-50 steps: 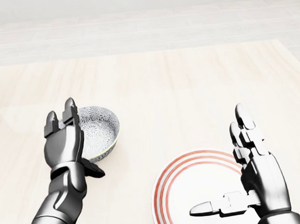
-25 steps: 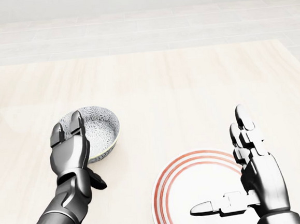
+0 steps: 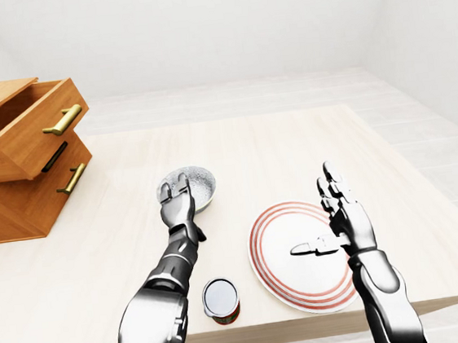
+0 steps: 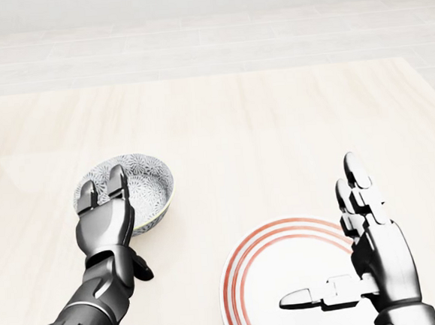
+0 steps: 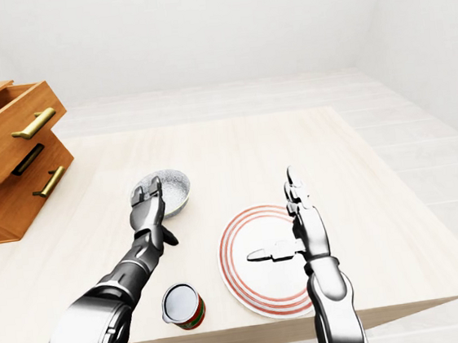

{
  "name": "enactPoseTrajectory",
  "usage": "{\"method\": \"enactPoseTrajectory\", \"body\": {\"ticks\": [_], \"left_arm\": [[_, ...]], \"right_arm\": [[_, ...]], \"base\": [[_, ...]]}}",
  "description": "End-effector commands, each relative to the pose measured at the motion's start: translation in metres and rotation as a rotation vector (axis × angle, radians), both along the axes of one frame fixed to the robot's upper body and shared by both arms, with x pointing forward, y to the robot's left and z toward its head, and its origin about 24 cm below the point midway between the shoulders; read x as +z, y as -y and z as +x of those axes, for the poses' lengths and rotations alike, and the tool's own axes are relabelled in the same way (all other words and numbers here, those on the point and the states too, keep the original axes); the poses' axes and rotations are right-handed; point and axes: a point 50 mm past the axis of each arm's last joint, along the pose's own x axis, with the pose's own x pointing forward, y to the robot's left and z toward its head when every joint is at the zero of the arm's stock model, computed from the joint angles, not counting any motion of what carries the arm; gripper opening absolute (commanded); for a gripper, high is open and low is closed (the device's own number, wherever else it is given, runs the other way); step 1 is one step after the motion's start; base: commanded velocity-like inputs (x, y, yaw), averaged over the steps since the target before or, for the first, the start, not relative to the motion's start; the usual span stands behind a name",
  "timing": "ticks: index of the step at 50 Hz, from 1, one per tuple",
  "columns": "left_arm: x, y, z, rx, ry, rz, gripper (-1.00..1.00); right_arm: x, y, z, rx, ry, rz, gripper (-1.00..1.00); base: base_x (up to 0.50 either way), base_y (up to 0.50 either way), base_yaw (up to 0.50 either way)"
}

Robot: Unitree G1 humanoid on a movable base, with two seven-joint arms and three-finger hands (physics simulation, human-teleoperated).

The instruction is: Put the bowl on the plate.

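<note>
Head view: our left hand (image 4: 103, 216), fingers open, reaches the lower-left rim of the bowl (image 4: 145, 185), which lies on the bench (image 4: 275, 128) up-left of the plate (image 4: 245, 269), so our left's nearer.

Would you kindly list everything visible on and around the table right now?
Table: one, pale wood, fills the middle of each view.
Bowl: one, grey-and-white patterned, left of the plate, apart from it.
Plate: one, white with red rings, near the table's bottom edge.
Can: one, red with a silvery top, bottom edge, left of the plate.
Drawer chest: one, brown wood with brass handles, top drawer open, far left.
Left robot hand: one, dark metal, open, fingers over the bowl's near rim.
Right robot hand: one, dark metal, open above the plate's right side.
</note>
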Motion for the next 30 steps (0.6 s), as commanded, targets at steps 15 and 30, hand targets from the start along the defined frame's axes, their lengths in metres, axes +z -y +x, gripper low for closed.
{"method": "enactPoseTrajectory", "body": {"ticks": [15,30], "left_arm": [[-0.0114,0.0089,-0.0083,-0.032,-0.031,0.008,1.0],[-0.0177,0.0098,-0.0129,-0.052,-0.052,0.038,1.0]], "right_arm": [[0.003,-0.0003,0.0022,-0.004,0.001,-0.009,1.0],[-0.0021,0.0006,0.0041,-0.005,-0.005,-0.004,1.0]], "base": [[0.0,0.0,0.0],[0.0,0.0,0.0]]}}
